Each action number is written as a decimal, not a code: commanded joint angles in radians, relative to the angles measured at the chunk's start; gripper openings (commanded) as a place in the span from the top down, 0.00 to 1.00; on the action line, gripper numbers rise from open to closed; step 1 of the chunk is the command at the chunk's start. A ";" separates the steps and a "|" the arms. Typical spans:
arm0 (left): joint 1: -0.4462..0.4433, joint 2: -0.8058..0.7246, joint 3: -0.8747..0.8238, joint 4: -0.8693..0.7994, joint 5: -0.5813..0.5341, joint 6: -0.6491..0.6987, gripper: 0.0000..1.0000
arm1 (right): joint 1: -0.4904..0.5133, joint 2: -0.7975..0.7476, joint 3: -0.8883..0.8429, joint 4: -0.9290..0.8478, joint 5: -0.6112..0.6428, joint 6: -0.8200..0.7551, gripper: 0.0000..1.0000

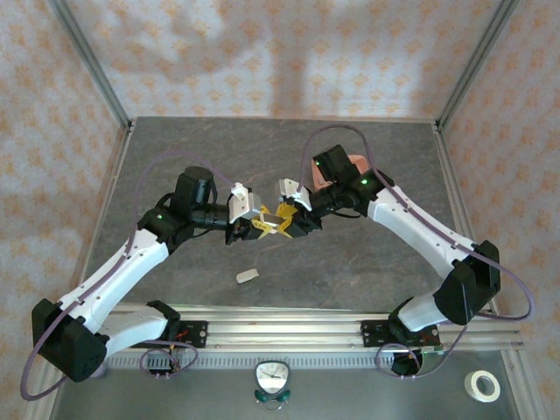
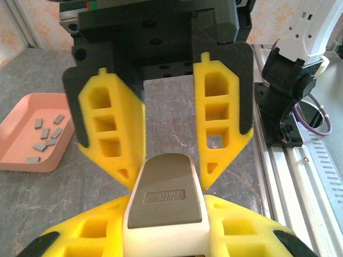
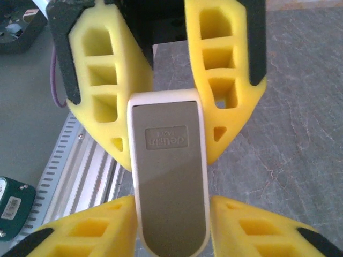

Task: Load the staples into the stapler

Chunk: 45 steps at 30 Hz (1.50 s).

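Left wrist view: your left gripper clamps and right gripper is closing on the stapler (lid unopened, I judge); staples lie in the pink tray, so open the stapler next.

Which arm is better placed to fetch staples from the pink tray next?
Probably the right gripper: the pink tray lies close beside its arm in the top view, and the left gripper grips the stapler.

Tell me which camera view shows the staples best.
The left wrist view: the staples lie as separate grey strips in the pink tray, unobstructed. In the top external view, part of the tray peeks out behind the right arm, its contents too small to tell.
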 commanded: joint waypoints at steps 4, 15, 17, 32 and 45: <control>-0.007 -0.020 0.031 0.037 -0.018 0.006 1.00 | 0.000 -0.010 0.034 -0.019 -0.035 0.000 0.79; -0.007 -0.109 -0.134 0.342 -0.334 -0.259 0.29 | -0.045 -0.093 -0.117 0.334 0.063 0.587 0.88; -0.006 -0.118 -0.166 0.372 -0.366 -0.296 0.29 | -0.045 -0.109 -0.156 0.411 0.115 0.736 0.89; -0.054 -0.061 -0.378 0.723 -0.396 -0.522 0.30 | -0.045 -0.138 -0.292 0.536 0.225 1.358 1.00; -0.084 0.060 -0.355 0.838 -0.397 -0.570 0.31 | -0.044 -0.136 -0.301 0.590 0.157 1.416 1.00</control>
